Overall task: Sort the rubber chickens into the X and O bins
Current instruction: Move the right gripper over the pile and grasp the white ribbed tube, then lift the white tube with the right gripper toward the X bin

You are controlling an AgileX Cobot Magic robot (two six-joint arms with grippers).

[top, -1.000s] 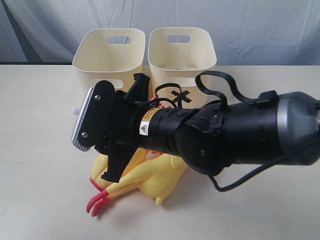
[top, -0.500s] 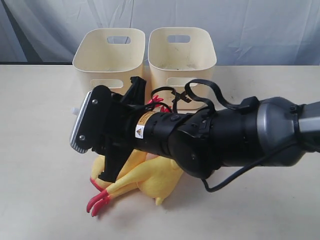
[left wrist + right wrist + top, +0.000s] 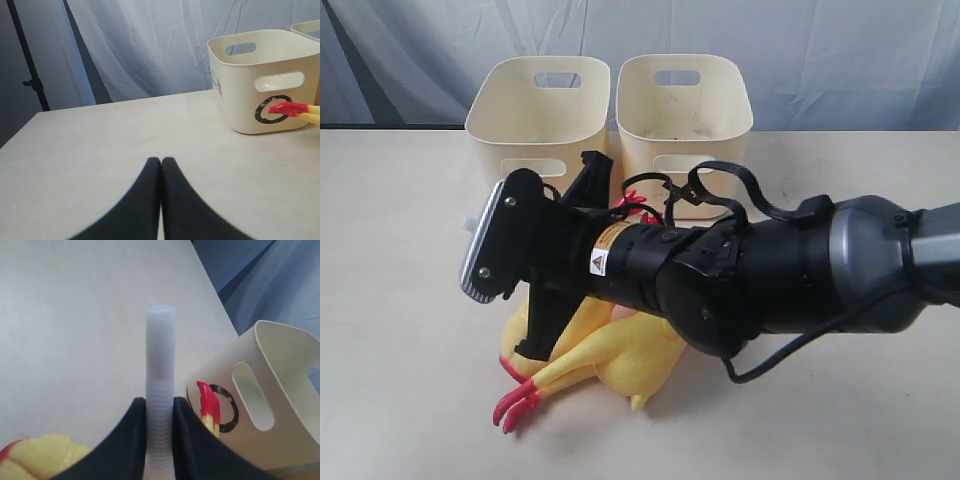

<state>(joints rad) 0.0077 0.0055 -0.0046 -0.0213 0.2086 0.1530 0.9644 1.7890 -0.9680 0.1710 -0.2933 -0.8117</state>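
The right tool (image 3: 160,402) is reaching across in front of the O bin (image 3: 535,110) and pinching a white tube (image 3: 161,340) that is sticking out past its tips. What the tube belongs to cannot be told. The chickens (image 3: 620,350) are lying heaped on the worktop (image 3: 400,300) just in front of the O bin, under the right arm, with one red tip (image 3: 287,107) showing in front of the O mark. The left tool (image 3: 161,161) is hovering low, well away from the O bin, pressed together on nothing. To do the pick well, the right arm should probably be rising slowly and straight, so that the white tube is staying clear of the heap without dragging the chickens along or knocking the O bin.
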